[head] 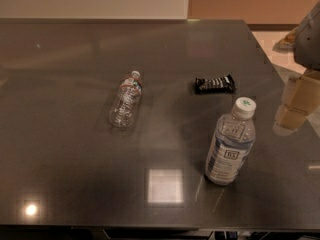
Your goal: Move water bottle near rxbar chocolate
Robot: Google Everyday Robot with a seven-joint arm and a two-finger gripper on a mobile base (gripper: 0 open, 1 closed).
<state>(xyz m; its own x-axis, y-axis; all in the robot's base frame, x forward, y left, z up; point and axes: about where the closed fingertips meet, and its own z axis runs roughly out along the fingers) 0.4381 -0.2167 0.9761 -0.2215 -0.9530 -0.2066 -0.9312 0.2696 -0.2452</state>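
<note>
The water bottle (126,100) is small, clear and ribbed, with a white cap and a reddish band near the neck. It lies on its side left of the table's centre, cap pointing away. The rxbar chocolate (215,84) is a flat black wrapper with white lettering, lying to the right of the bottle and about a bottle length away from it. My gripper (295,105) hangs at the right edge of the view, over the table's right side. It is to the right of the rxbar and far from the water bottle, and it holds nothing.
A larger bottle (230,143) with a white-and-blue label and a green-marked white cap stands upright in front of the rxbar, between it and the near edge. The dark glossy table (65,149) ends at the right (272,66), beside a light floor.
</note>
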